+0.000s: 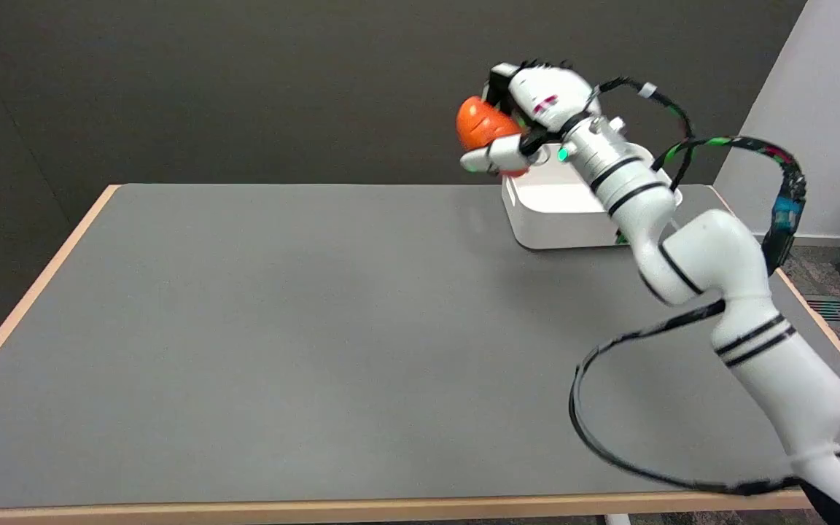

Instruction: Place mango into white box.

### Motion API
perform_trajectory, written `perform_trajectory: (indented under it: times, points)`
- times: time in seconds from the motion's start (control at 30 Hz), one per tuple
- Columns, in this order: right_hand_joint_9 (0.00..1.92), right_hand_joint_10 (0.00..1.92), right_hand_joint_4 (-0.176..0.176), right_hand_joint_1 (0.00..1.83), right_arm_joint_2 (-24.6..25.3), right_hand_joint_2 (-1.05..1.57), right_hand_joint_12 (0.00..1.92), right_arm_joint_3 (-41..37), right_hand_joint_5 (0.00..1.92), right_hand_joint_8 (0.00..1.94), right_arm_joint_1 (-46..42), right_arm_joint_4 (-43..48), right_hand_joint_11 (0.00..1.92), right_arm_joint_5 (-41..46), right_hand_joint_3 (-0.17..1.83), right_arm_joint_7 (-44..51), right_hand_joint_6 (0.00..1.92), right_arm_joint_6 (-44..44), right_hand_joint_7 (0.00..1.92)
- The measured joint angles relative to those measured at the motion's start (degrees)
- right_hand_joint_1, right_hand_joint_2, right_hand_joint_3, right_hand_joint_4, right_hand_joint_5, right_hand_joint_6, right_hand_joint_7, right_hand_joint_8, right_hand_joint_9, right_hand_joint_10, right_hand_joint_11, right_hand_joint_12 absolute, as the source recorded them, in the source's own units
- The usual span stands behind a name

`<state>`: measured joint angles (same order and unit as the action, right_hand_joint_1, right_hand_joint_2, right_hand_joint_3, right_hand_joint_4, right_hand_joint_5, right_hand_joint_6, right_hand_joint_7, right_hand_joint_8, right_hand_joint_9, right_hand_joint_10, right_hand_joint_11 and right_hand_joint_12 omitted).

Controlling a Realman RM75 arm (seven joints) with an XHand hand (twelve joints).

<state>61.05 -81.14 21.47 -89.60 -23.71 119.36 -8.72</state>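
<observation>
Your right robot hand (518, 120) holds the mango (482, 124) up in the air, above the far right part of the surface (281, 328). The fingers wrap around the fruit: one white finger runs beneath it on the near side, and black-and-white fingers close over its top and far side. The mango is orange-red, and its rounded left end sticks out of your grip toward the left.

The white box (558, 215) sits on the surface at the far right, close to the far edge. It is open at the top, with rounded corners, and your wrist and forearm cover part of its right side. The mango hangs above and just to the left of the box's far left corner, well clear of the rim and not touching it.

Your right arm (690, 255) reaches in from the lower right, bends at the elbow over the right edge of the surface, and rises toward the hand. A black cable (588, 430) loops down from the arm over the near right part of the grey surface, which has a light wooden border.
</observation>
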Motion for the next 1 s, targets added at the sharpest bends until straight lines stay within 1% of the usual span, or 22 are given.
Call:
perform_trajectory:
  times: [0.13, 0.2, 0.4, 0.57, 0.7, 0.83, 1.0]
  points:
    - [0.89, 1.92, -0.176, 1.17, 0.1, 1.13, 1.92, -2.8, 0.63, 1.59, 3.8, 7.1, 0.21, -0.2, 0.36, -0.6, 1.55, 3.4, 0.68]
    - [0.85, 1.92, -0.176, 1.16, -0.1, 1.15, 1.92, -3.8, 0.61, 1.6, 6.2, 11.4, 0.13, -0.2, 0.35, -0.9, 1.56, 5.0, 0.67]
    - [0.84, 1.92, -0.176, 1.15, -0.8, 1.17, 1.92, -5.7, 0.59, 1.63, 13.8, 24.7, 0.01, -0.3, 0.32, -1.4, 1.59, 9.3, 0.64]
    - [0.82, 1.92, -0.176, 1.14, -2.0, 1.2, 1.92, -7.3, 0.56, 1.67, 20.2, 35.7, 0.0, -0.4, 0.3, -1.1, 1.63, 12.6, 0.61]
    - [0.77, 1.92, -0.176, 1.13, -3.0, 1.23, 1.92, -9.4, 0.54, 1.69, 23.5, 42.5, 0.0, -0.3, 0.28, -0.4, 1.65, 14.6, 0.59]
    - [0.76, 1.92, -0.176, 1.12, -3.9, 1.24, 1.92, -11.9, 0.53, 1.7, 25.3, 47.6, 0.0, -0.3, 0.27, 0.3, 1.66, 15.9, 0.59]
    - [0.76, 1.92, -0.176, 1.13, -4.8, 1.23, 1.92, -14.0, 0.53, 1.69, 25.6, 51.7, 0.0, -0.1, 0.26, 0.9, 1.65, 16.7, 0.59]
